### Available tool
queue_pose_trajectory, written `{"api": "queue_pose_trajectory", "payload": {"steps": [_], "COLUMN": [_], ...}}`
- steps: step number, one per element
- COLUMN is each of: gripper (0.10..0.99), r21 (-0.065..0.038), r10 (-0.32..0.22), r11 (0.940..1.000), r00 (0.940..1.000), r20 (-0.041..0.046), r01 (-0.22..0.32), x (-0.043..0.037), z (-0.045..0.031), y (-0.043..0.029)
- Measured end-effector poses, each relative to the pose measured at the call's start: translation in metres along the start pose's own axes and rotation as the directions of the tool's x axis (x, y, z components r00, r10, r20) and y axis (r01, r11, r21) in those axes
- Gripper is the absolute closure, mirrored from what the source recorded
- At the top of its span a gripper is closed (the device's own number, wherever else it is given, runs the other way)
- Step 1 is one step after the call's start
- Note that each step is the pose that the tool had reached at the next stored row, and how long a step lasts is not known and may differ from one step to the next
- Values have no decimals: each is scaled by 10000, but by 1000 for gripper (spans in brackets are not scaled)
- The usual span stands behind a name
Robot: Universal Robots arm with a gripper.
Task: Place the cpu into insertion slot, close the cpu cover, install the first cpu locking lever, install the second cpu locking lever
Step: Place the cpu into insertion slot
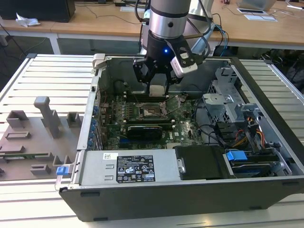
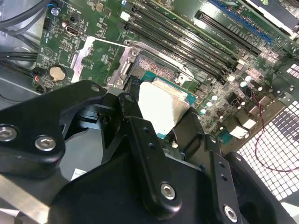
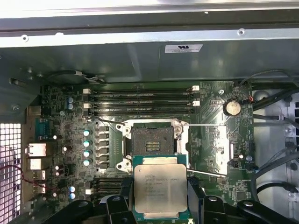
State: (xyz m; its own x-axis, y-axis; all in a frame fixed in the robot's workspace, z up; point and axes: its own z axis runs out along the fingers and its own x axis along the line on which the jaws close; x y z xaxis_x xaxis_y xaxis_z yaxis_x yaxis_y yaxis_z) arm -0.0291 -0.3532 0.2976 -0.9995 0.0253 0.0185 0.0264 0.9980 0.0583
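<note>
Item: cpu [image 3: 160, 190], pinched by two opposite edges between my fingers [image 3: 196, 193], hanging just short of the open socket [image 3: 150, 145], not yet seated. Hazard: a tilted or offset descent would likely land a corner on the contact field and bend pins; a slip in my pinch would do the same. Clearances: cpu cover [image 2: 80, 59] swung open to one side, thin locking levers [image 3: 205, 125] flanking the socket, memory slots [image 3: 140, 100] close beyond it, chassis wall [image 3: 117, 60] well apart.
</note>
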Motion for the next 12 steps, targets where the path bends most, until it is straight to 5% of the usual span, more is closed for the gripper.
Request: {"api": "queue_pose_trajectory", "payload": {"steps": [12], "gripper": [541], "r21": [41], "r10": [1], "r11": [10000], "r00": [10000], "r20": [1], "r01": [-1], "x": [-2], "z": [91], "y": [-5]}}
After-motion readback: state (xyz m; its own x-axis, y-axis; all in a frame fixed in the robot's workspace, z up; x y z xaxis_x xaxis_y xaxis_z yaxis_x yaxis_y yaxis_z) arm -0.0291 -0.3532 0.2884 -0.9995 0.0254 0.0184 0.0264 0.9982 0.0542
